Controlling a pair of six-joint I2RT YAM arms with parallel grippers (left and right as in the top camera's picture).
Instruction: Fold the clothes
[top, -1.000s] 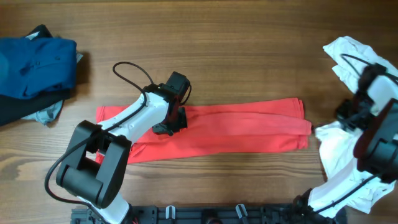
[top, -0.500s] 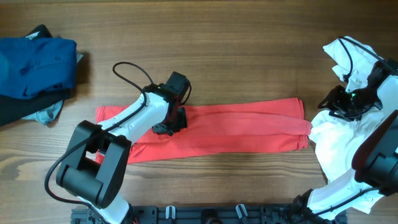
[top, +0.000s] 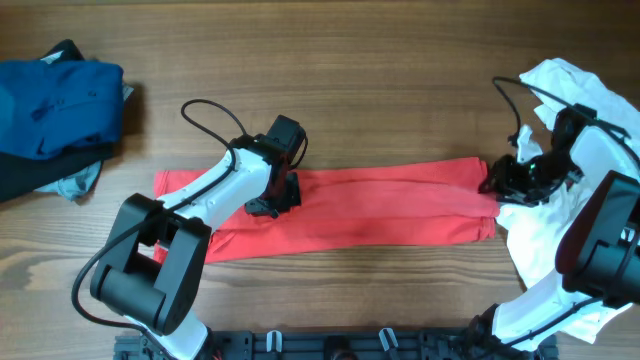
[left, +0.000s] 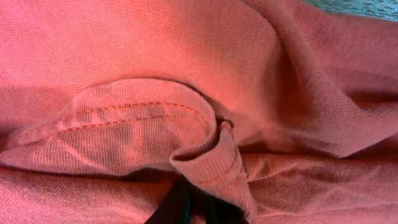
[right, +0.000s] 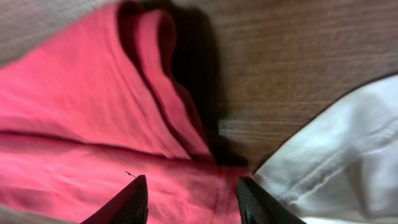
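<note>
A red T-shirt lies folded into a long strip across the middle of the table. My left gripper rests on the strip's left part. In the left wrist view its dark fingers sit close together with a raised fold of the red hem pinched between them. My right gripper hovers at the strip's right end. It is open, and both fingertips straddle red cloth without touching it.
A heap of white clothes lies at the right edge, touching the red strip's end and showing in the right wrist view. Blue clothes on a dark garment sit at the far left. Bare wooden table lies behind the strip.
My right gripper has swung left from the white heap to the red shirt's right end and opened. The left arm and the red strip have not moved.
</note>
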